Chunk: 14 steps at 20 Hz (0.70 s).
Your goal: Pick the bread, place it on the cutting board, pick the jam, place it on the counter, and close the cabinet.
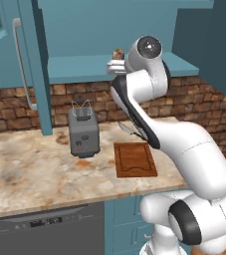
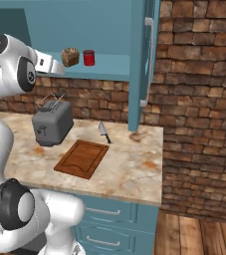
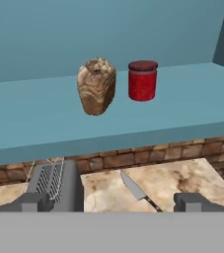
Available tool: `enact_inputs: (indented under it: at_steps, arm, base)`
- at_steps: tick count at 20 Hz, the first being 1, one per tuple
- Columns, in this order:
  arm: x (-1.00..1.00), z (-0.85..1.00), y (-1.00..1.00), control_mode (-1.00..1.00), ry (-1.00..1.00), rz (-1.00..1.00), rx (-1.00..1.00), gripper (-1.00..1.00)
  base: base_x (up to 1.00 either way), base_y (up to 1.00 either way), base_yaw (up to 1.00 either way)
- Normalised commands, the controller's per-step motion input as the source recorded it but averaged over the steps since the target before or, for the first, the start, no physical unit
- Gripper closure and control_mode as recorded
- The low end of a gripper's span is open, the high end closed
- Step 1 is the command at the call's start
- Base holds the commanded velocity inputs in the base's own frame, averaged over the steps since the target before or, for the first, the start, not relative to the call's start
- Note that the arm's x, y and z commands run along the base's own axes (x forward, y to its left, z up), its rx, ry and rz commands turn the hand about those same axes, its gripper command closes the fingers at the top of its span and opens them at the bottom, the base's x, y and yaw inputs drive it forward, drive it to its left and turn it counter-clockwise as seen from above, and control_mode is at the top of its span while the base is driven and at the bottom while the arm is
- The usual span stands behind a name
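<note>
The bread (image 3: 97, 86), a brown speckled chunk, stands upright on the teal shelf of the open cabinet (image 3: 44, 123), with the red jam (image 3: 142, 80) jar just to its right. In the right base view the bread (image 2: 70, 57) and jam (image 2: 88, 58) sit side by side at the shelf's front. My gripper (image 3: 112, 203) is open and holds nothing; it hovers in front of the shelf, short of the bread, with both fingertips (image 3: 32, 201) spread wide. The gripper (image 2: 58, 67) points at the loaf from the left. The cutting board (image 2: 81, 158) lies bare on the counter (image 2: 134, 169).
A grey toaster (image 2: 52, 124) stands left of the board, and a knife (image 2: 103, 132) lies behind it by the brick wall. The cabinet's open doors (image 2: 143, 64) (image 1: 20, 60) hang out over the counter on both sides. A dishwasher (image 1: 45, 229) sits below.
</note>
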Motion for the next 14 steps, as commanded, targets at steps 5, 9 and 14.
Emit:
enact_inputs:
  at_steps: [5,9,14]
  arm:
    - [0.33,0.01,0.01,-1.0,-0.01,0.0,0.01,-1.0]
    - [0.35,0.01,0.04,-1.0,0.0,0.0,0.0,-1.0]
    - [0.37,0.03,0.07,-1.0,0.0,0.0,0.0,-1.0]
  base:
    - [0.0,0.0,0.0]
    - [0.0,0.0,0.0]
    - [0.0,0.0,0.0]
